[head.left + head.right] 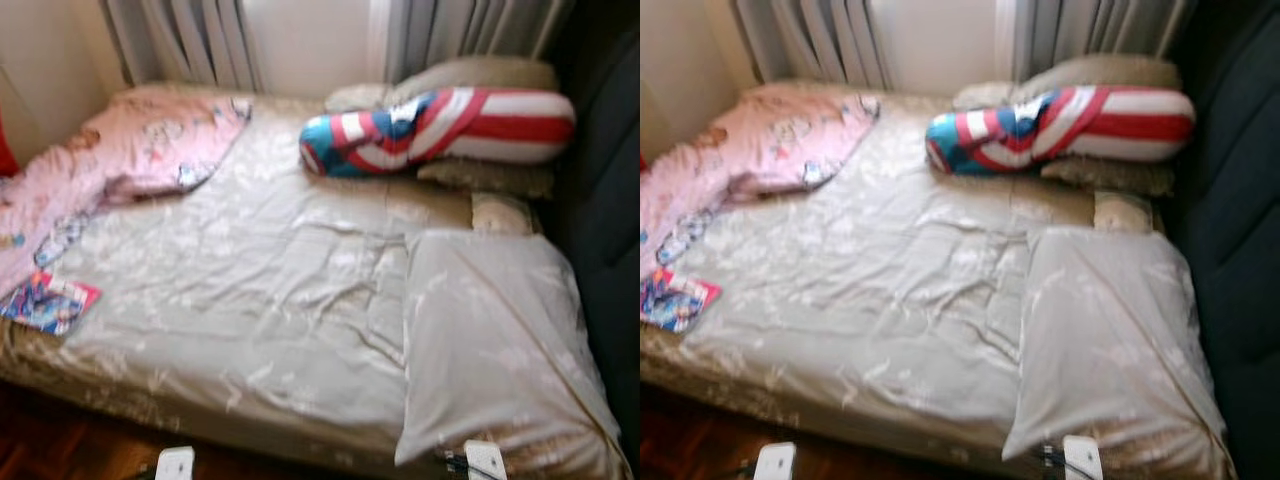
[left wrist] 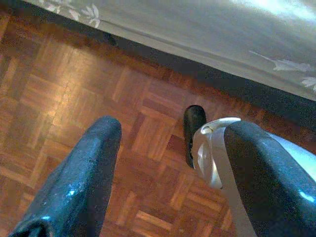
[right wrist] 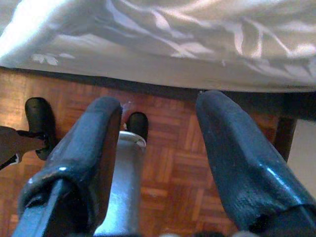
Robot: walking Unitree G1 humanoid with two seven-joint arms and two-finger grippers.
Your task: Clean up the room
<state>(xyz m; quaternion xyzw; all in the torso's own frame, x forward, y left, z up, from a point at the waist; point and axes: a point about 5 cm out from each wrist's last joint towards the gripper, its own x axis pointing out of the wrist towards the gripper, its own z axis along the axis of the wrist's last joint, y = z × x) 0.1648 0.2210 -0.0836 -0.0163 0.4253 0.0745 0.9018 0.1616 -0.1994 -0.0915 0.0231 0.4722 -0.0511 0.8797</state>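
Observation:
A wide bed [image 1: 260, 270] with a crumpled beige sheet lies before me. A pink patterned blanket [image 1: 130, 150] is bunched over its far left corner. A red, white and blue bolster [image 1: 440, 125] rests on beige pillows [image 1: 480, 75] at the back right. A colourful booklet [image 1: 48, 302] lies at the near left edge. A grey pillow [image 1: 490, 340] covers the near right corner. My left gripper [image 2: 168, 163] hangs open over the parquet floor [image 2: 59, 98] beside the bed. My right gripper [image 3: 158, 148] is also open, low at the bed's edge, holding nothing.
Grey curtains [image 1: 190, 40] hang behind the bed. A dark upholstered panel [image 1: 610, 200] runs along the right side. A cream wall [image 1: 40, 60] closes the left. Small black rounded shapes [image 3: 39, 123] and a silver tube [image 3: 123, 187] stand on the floor under my right gripper.

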